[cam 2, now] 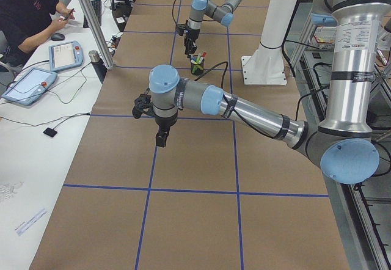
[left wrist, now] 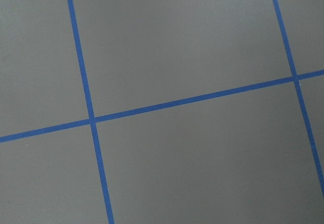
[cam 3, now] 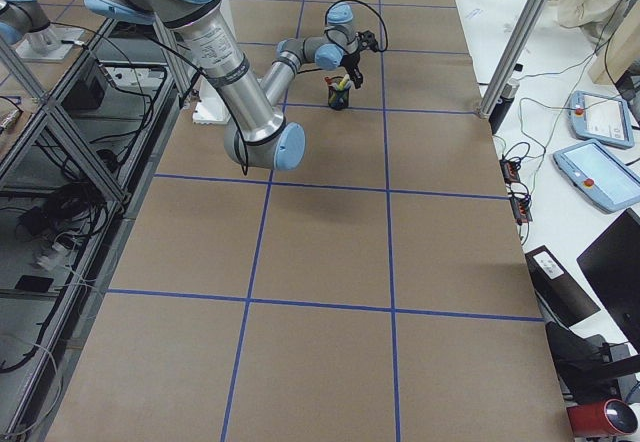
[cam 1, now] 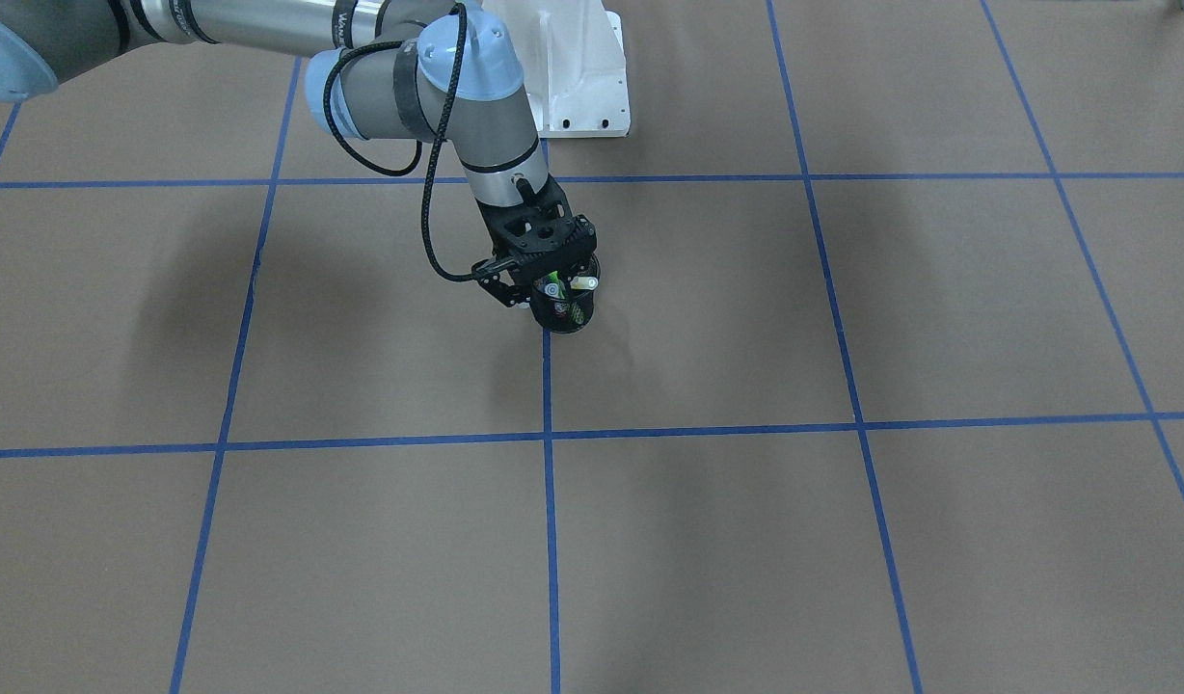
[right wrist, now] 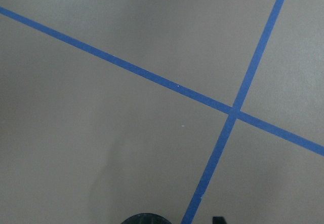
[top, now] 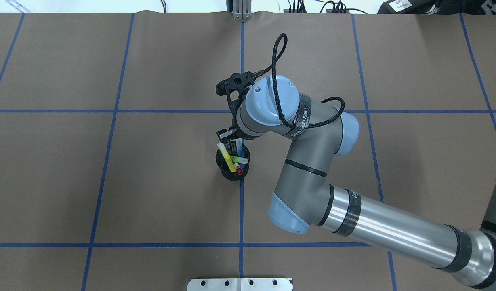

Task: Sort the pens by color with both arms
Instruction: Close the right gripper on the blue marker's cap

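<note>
A black mesh cup (top: 232,171) stands on a blue tape line at the table's middle. It holds all four pens: neon yellow (top: 226,157), blue (top: 240,148), neon green (top: 240,161) and the red-ended white one (top: 239,171). My right gripper (cam 1: 539,289) hangs open directly over the cup (cam 1: 565,313), its fingers either side of the pen tops and holding nothing. The wrist hides most of it from overhead. My left gripper (cam 2: 160,137) hovers over bare table far from the cup (cam 2: 197,67). It shows only in the left side view, so I cannot tell its state.
The white pedestal base (cam 1: 578,67) stands just behind the cup on the robot's side. The brown table is marked with a blue tape grid (top: 240,210). An operator (cam 2: 30,13) sits at a side desk with tablets, beyond a metal post (cam 2: 91,25).
</note>
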Motion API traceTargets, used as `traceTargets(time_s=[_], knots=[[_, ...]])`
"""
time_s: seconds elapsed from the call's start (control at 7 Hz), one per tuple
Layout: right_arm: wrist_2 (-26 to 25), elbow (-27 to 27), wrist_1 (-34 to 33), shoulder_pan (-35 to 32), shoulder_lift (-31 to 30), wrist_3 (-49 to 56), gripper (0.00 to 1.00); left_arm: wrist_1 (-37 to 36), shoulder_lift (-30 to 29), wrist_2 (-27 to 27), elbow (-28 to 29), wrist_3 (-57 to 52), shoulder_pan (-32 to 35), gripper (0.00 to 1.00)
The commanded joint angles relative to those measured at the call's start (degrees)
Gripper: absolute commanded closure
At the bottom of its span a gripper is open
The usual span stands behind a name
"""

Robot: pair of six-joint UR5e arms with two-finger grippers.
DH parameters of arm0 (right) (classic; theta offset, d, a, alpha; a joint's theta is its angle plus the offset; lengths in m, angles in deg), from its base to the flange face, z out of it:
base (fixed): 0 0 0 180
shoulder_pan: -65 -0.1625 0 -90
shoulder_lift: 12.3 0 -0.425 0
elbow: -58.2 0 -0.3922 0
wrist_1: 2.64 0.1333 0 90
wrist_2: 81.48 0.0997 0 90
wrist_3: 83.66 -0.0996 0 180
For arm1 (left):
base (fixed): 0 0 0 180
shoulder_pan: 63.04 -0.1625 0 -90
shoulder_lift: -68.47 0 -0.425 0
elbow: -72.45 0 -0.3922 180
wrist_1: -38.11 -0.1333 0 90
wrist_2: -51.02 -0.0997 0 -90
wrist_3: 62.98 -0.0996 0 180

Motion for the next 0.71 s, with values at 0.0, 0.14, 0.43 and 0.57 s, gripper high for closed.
traceTargets(time_s=[0.0,0.14,0.43,0.57], knots=[[0.0,0.1,0.2,0.4,-0.1,-2.0,0.53,0.1,0.0,0.0,0.0,0.0,0.0,0.01],[-0.1,0.2,0.2,0.6,-0.1,-3.0,0.56,0.1,0.0,0.0,0.1,0.0,0.0,0.01],[0.0,0.2,0.6,0.7,-0.5,-3.4,0.59,0.1,0.0,0.0,0.1,0.0,0.0,0.01],[0.0,0.2,0.6,0.7,-0.5,-3.8,0.60,0.1,0.0,0.0,0.1,0.0,0.0,0.01]])
